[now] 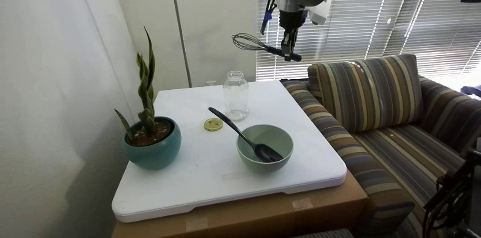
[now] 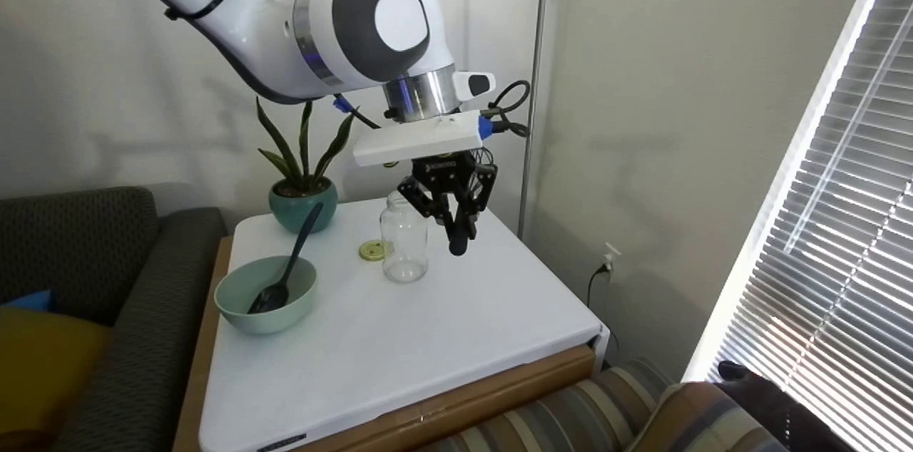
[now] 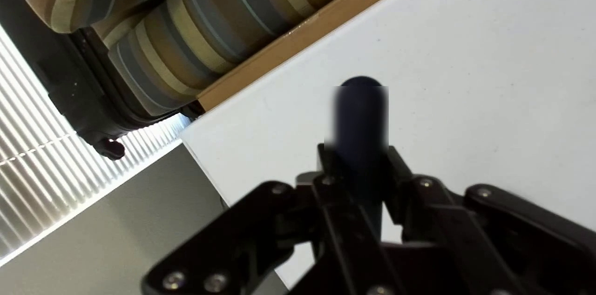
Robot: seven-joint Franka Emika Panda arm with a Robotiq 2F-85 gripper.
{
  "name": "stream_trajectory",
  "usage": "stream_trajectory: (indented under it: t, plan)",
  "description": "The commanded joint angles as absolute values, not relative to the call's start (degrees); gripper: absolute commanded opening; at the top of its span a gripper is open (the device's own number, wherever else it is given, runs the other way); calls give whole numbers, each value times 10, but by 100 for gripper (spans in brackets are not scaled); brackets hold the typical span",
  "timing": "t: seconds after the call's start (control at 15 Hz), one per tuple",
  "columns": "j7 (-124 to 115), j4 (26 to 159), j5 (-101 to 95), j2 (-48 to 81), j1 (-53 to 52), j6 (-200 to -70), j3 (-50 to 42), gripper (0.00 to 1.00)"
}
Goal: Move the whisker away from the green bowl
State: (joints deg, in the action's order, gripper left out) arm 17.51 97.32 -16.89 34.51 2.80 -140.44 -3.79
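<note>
The whisker [image 1: 276, 51] is held in the air, its wire-loop head pointing sideways away from the window blinds in an exterior view. My gripper [image 1: 288, 56] is shut on its black handle near the handle's end. In an exterior view the gripper [image 2: 462, 227] partly hides the whisker [image 2: 458, 245], with its wires behind the fingers. In the wrist view the handle [image 3: 361, 116] sticks out between the fingertips [image 3: 357, 155]; the wire head is out of view there. The green bowl [image 1: 263, 168] stands on the table, apart from the whisker, also in an exterior view [image 2: 267, 324].
A black spoon [image 1: 266, 153] leans in the bowl. A clear glass jar [image 2: 404, 249] and a yellow-green lid [image 1: 213, 124] are on the white table [image 1: 195, 185]. A teal plant pot [image 1: 156, 151] stands at one edge. A striped armchair [image 1: 375, 95] adjoins the table.
</note>
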Motion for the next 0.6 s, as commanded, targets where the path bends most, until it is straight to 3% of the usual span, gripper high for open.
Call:
stream_trajectory:
  t: [0.0, 0.2, 0.27, 0.53]
  plan:
    - [226, 946, -124, 368, 72, -1413, -10, 6]
    - [225, 941, -97, 373, 84, -1409, -5, 6]
    - [213, 952, -116, 366, 69, -1403, -18, 26]
    - [213, 948, -108, 368, 72, -1403, -15, 26]
